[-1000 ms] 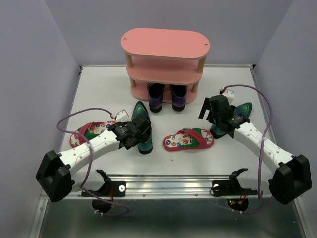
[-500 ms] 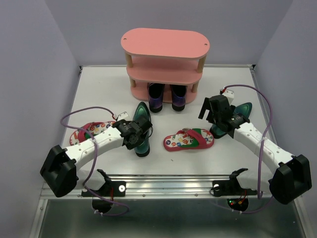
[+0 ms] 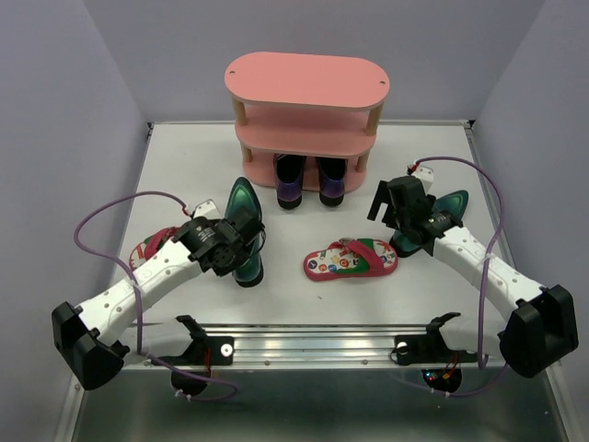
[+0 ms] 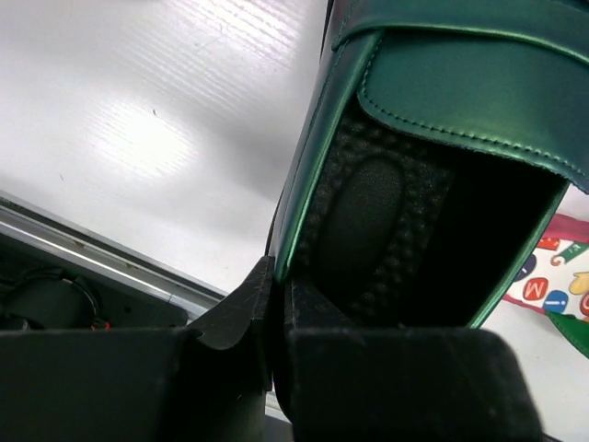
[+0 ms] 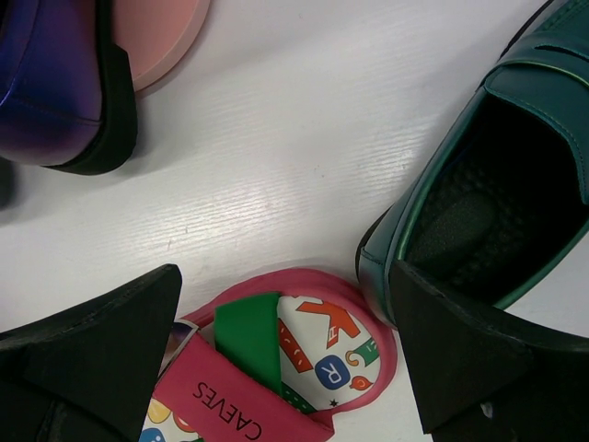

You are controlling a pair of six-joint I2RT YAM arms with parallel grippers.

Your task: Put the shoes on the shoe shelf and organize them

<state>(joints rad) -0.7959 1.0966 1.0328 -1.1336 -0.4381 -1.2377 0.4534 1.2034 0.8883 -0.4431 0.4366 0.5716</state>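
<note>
My left gripper (image 3: 237,247) is shut on the heel wall of a glossy dark-green loafer (image 3: 243,207), one finger inside the shoe and one outside. The left wrist view shows this pinch (image 4: 276,285) on the loafer (image 4: 442,83) close up. My right gripper (image 3: 398,226) hangs open near the heel of the second green loafer, with a red flip-flop (image 3: 350,260) (image 5: 304,359) beside it. Two purple loafers (image 3: 290,182) stand side by side on the bottom tier of the pink shoe shelf (image 3: 306,78). Another red flip-flop (image 3: 158,245) lies partly under my left arm.
The shelf's upper two boards carry nothing. A metal rail (image 3: 313,343) runs along the near table edge with cable clips on it. Purple cables loop from both arms. The purple loafer's heel (image 5: 46,83) and the shelf's base (image 5: 156,28) lie near my right gripper.
My left gripper shut on the green loafer's heel and carried it left, its toe now pointing toward the back wall. The right arm held still.
</note>
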